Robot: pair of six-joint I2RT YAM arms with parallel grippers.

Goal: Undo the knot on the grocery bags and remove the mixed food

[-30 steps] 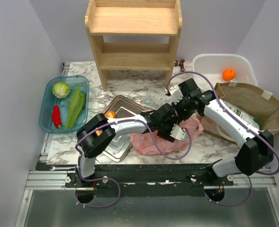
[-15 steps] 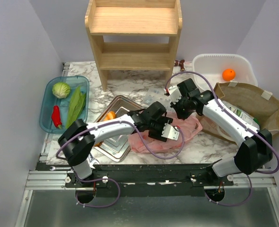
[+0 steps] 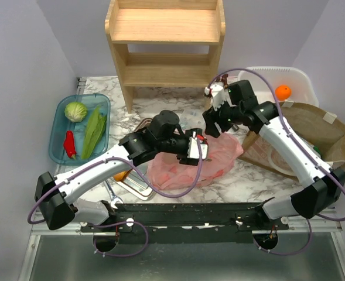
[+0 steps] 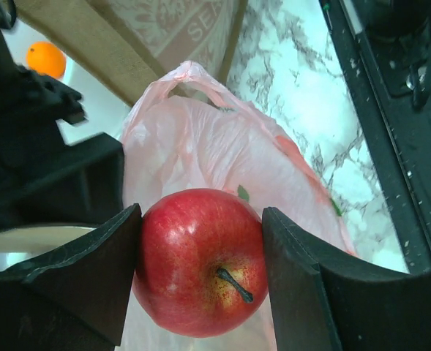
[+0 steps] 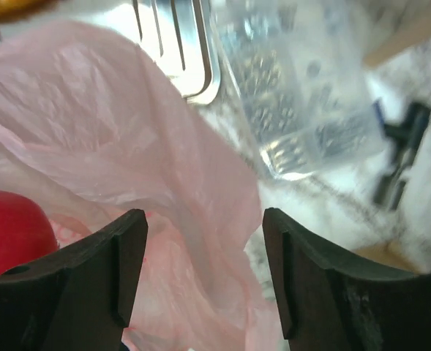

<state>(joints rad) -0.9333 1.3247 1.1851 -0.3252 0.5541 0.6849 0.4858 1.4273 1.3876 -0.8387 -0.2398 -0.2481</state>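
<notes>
Several foods (image 3: 75, 111) already sit in the blue tray (image 3: 56, 126) at left. Mid-frame, the left gripper (image 4: 200, 219) is clamped on a red apple (image 4: 200, 263) above the untied pink bag (image 4: 200, 146). The right gripper (image 5: 204, 219) straddles its film, jaws apart. Contents likely remain.

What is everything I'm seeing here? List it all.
table: one, marbled white, under everything
shelf: one, pale wood, back centre
blue tray: one, teal, left
cabbage: one, pale green, blue tray
leafy vegetable: one, green, blue tray
pepper: one, red, blue tray
steel tray: one, silver, centre left
pink bag: one, pink, centre
apple: one, red, in left gripper
clear packet: one, transparent, beside steel tray
basin: one, white, back right
orange: one, orange, in basin
brown bag: one, tan, right
left gripper: one, black, shut on apple
right gripper: one, black, open, pink bag between its fingers
</notes>
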